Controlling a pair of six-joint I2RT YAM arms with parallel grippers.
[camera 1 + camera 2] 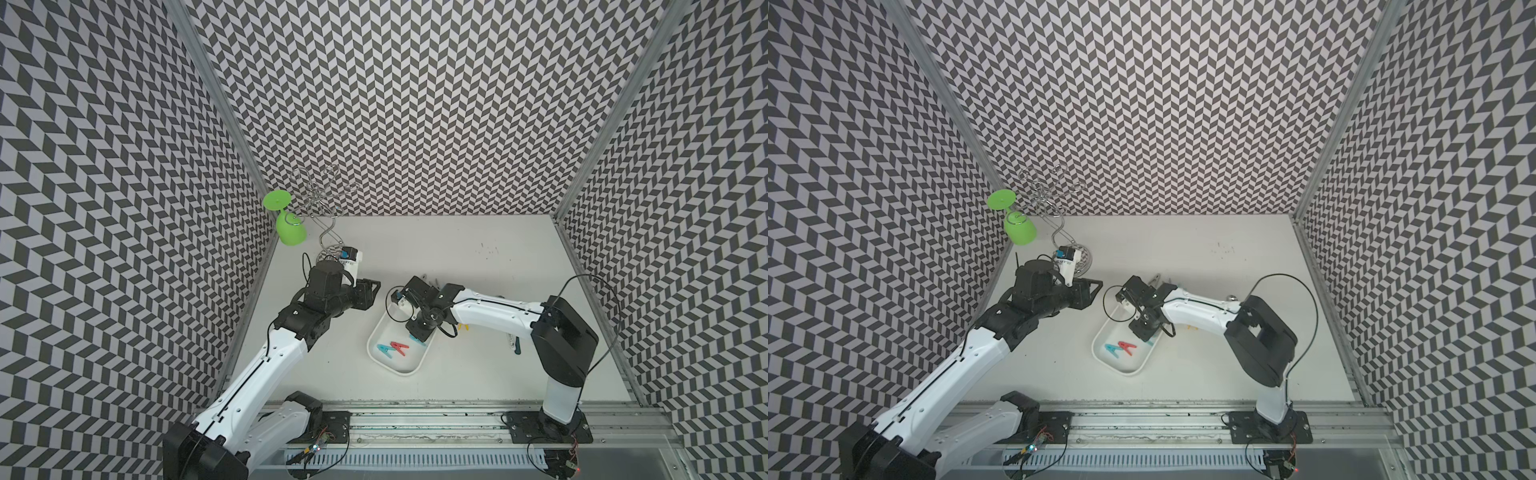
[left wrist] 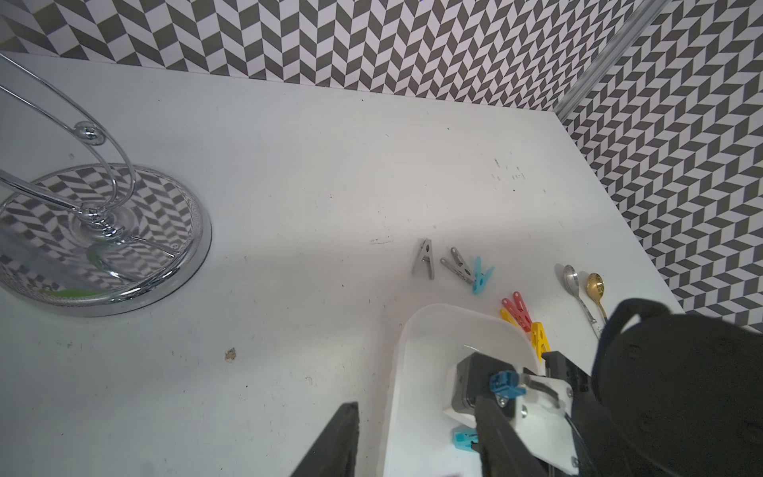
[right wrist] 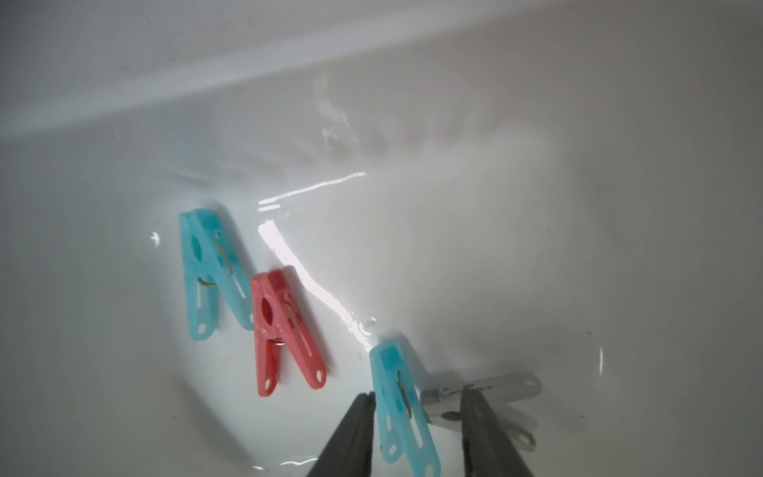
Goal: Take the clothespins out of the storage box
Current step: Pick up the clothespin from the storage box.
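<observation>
So the right gripper [image 3: 417,394] is down inside the storage box [image 1: 411,362], a glossy white plastic tray with rounded corners and a raised rim. It sits on the matte white table [image 1: 478,266] between the two arms. The gripper's dark wedge-shaped jaws stand apart and straddle a translucent teal peg [image 3: 402,413] without clamping it. One jaw is right at that peg's edge and the other is over a pale grey peg [image 3: 499,386] lying just beside it. Two more A-shaped pegs lie flat on the shiny floor of the box, a second teal peg [image 3: 210,272] and a red peg [image 3: 285,330], so close their legs look like they touch. Out on the table past the box's far end are two loose grey pegs [image 2: 424,258], a loose teal peg [image 2: 481,274], a loose red peg [image 2: 518,309] and a yellow peg [image 2: 539,336] tucked against the rim. Near those lie a silver spoon [image 2: 572,276] and a gold spoon [image 2: 595,285], both slim. The left gripper [image 1: 370,291] hangs near the box's far end, jaws parted and holding nothing. Behind it is a chrome wire stand [image 2: 124,289] with a mirror-finish round base, and a lime-green plastic goblet [image 1: 289,230] hangs upside down from it.
</observation>
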